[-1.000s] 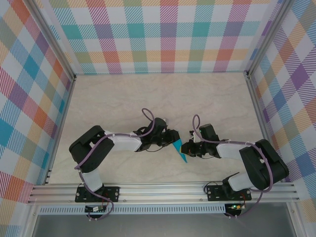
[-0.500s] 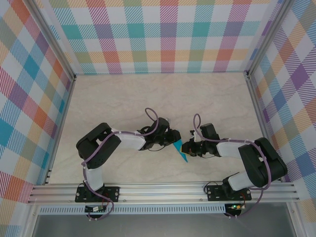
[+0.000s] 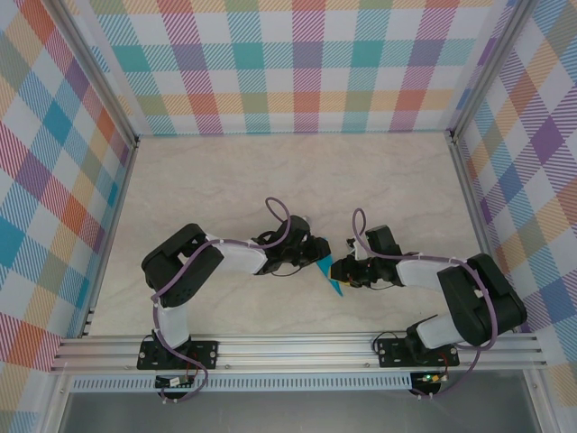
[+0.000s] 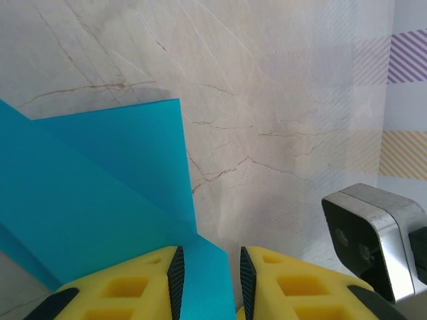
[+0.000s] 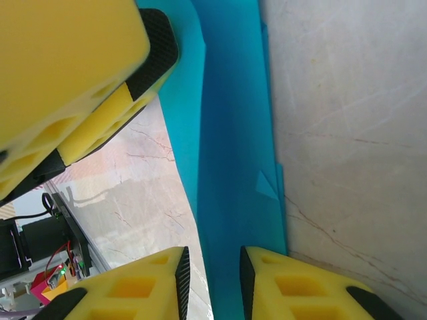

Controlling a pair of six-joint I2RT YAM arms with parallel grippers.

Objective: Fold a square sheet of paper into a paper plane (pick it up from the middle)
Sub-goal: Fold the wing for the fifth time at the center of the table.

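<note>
Right pincer (image 5: pixel 210 267) has slackened off the paper plane (image 5: pixel 230 133); left pincer (image 4: pixel 208 267) grip unclear.

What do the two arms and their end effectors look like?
The left arm and right arm have black joints, white links and purple cables. The left end effector and right end effector have yellow fingers with black pads.

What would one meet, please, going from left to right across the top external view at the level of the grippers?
Left plaid wall → left arm → left gripper → folded blue paper → right gripper → right arm → right plaid wall.
</note>
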